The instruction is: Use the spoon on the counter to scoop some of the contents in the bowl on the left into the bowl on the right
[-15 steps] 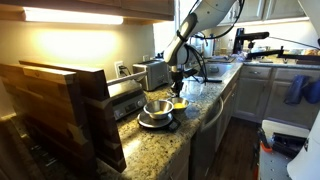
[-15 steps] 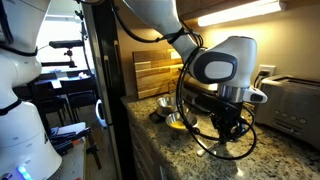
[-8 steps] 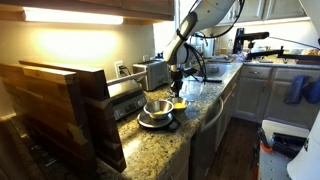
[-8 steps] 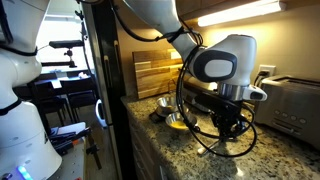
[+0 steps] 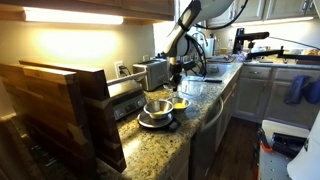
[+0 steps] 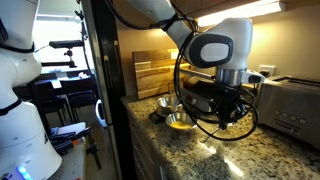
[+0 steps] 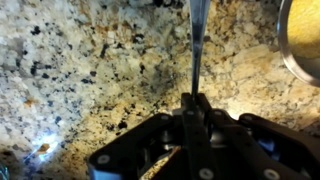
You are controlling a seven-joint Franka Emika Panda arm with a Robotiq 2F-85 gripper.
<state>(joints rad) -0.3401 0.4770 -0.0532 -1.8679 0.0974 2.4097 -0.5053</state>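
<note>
Panda arm's black gripper (image 7: 195, 108) is clenched on the handle of a slim metal spoon (image 7: 196, 50) above a speckled tan-and-brown granite bench (image 7: 90, 70); in the wrist view the handle runs straight out from between the closed fingers toward the top of the frame, its scoop end out of sight; the rim of a round bowl of yellow food (image 7: 303, 40) curves at the upper right of that view, near the spoon but apart from it; whether the spoon's tip touches the stone cannot be told; in an exterior view the gripper (image 5: 173, 78) hangs over the bench just beyond the bowl of yellow food (image 5: 180, 103), which sits right of a shiny steel bowl (image 5: 157, 107) resting on a dark round plate (image 5: 152, 122); a silver toaster (image 5: 152, 72) stands farther along by the wall, and slatted wooden boards (image 5: 60, 105) lean at the near left; in an exterior view from the opposite end the gripper (image 6: 232, 112) hovers right of the bowl of yellow food (image 6: 180, 122), with the steel bowl (image 6: 165, 103) behind it
</note>
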